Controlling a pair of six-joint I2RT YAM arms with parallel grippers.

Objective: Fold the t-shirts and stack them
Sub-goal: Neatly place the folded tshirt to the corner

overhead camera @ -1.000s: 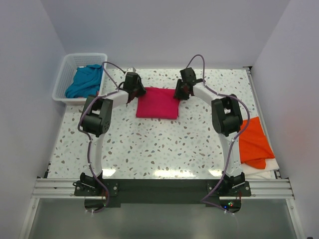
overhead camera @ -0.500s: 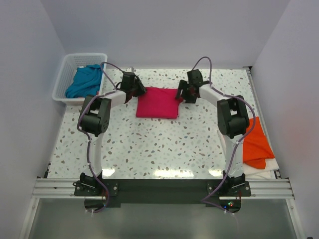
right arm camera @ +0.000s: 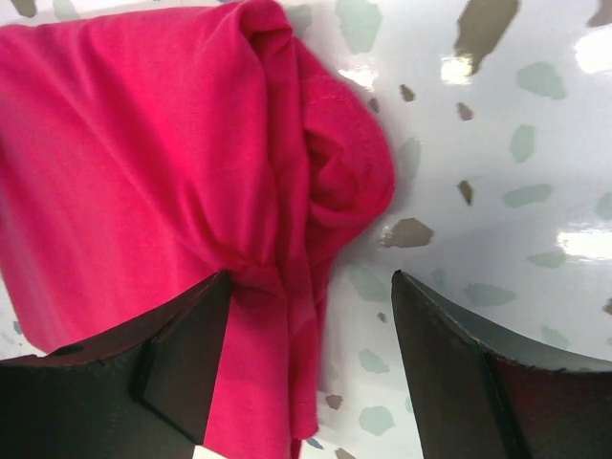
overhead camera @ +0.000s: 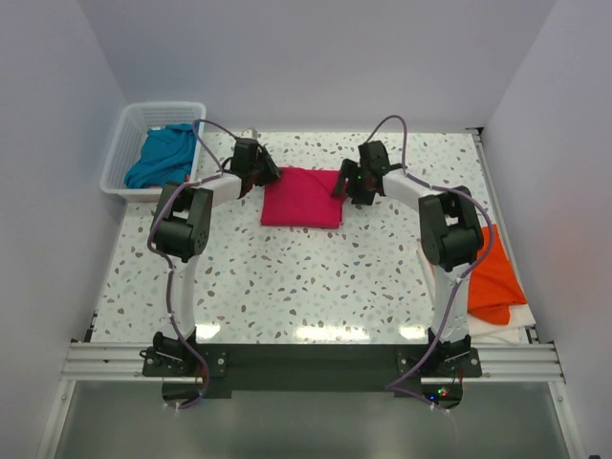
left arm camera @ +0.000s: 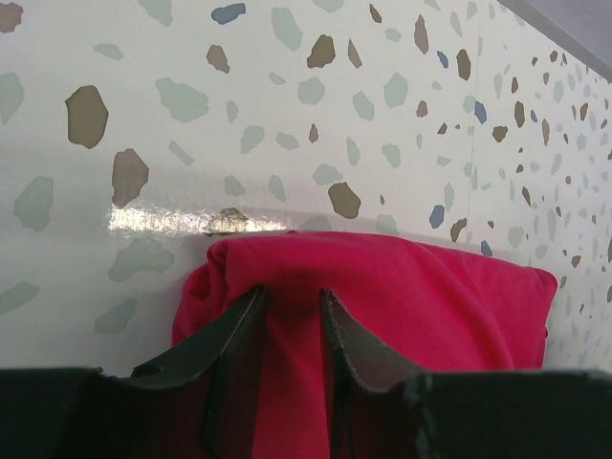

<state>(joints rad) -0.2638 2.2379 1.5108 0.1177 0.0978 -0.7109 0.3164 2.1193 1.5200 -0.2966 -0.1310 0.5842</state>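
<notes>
The folded crimson-pink cloth t-shirt (overhead camera: 302,197) lies on the speckled table (overhead camera: 287,277) between both claws. The left claw (left arm camera: 292,295) stands narrow, open over the cloth at its edge. The right claw (right arm camera: 311,279) gapes wide astride the opposite edge, gripping nothing.

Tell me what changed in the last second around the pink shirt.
The right claw opened wide and let go of the pink shirt at its right edge. The right arm swung its elbow outward, over more of the orange shirt. Unchanged: the pink shirt lies folded, the left claw straddles cloth at its left edge, and the teal shirt is in the basket.
</notes>
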